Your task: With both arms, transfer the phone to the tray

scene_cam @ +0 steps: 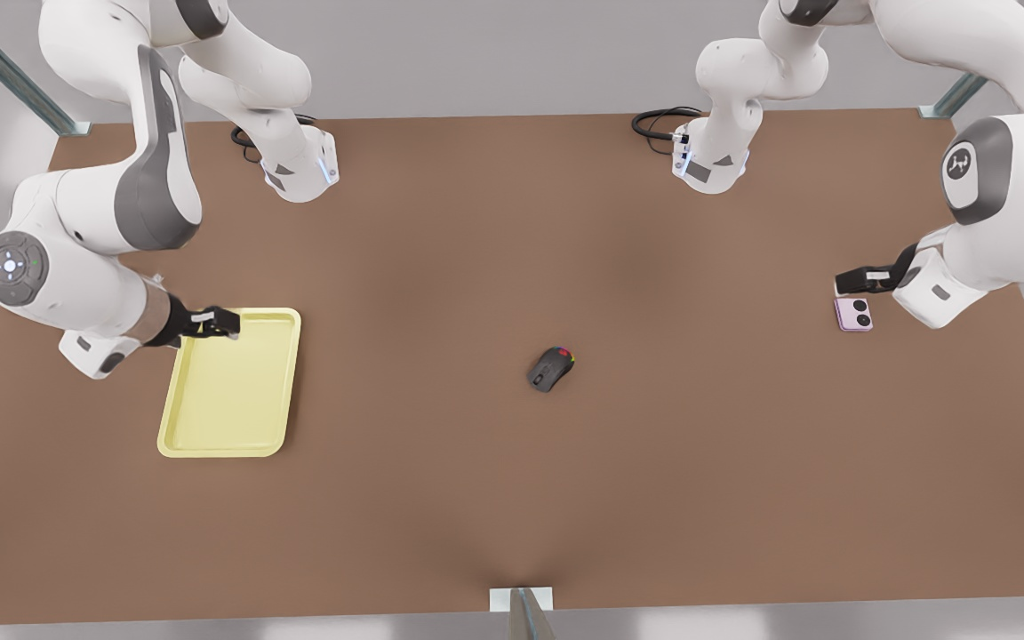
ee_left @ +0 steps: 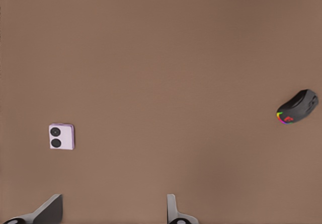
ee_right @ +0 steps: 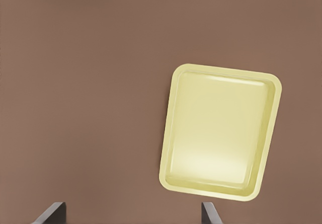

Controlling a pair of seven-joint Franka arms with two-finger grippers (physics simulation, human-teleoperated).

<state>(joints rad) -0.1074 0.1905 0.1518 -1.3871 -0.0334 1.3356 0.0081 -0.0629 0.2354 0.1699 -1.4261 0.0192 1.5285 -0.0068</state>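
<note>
The phone (scene_cam: 854, 314) is seen lying flat on the brown table (scene_cam: 512, 498), well apart from the tray (scene_cam: 229, 384) and far beyond the mouse (scene_cam: 551, 368) on the side away from the tray. It is a small, nearly square slab in pale pink-lilac, with two black round camera circles set side by side on its upper face and a slightly darker lilac edge. In the left wrist view the phone (ee_left: 62, 136) is shown alone on bare table, with the mouse (ee_left: 299, 107) far off from it.

The left pincer (scene_cam: 843, 283) is held just beside the phone, on the side toward the arm's base; its fingers (ee_left: 50, 210) are spread wide and nothing is held between them.

The tray is a pale yellow, shallow rectangle with rounded corners and a raised rim, far larger than the phone. The right pincer (scene_cam: 229, 324) is poised over the tray's rim on the side toward the arm's base. In the right wrist view its fingers (ee_right: 51, 214) are parted wide with nothing gripped, and the tray (ee_right: 171, 133) is seen lying on the table.

The mouse is dark grey with a red accent and lies between tray and phone.
</note>
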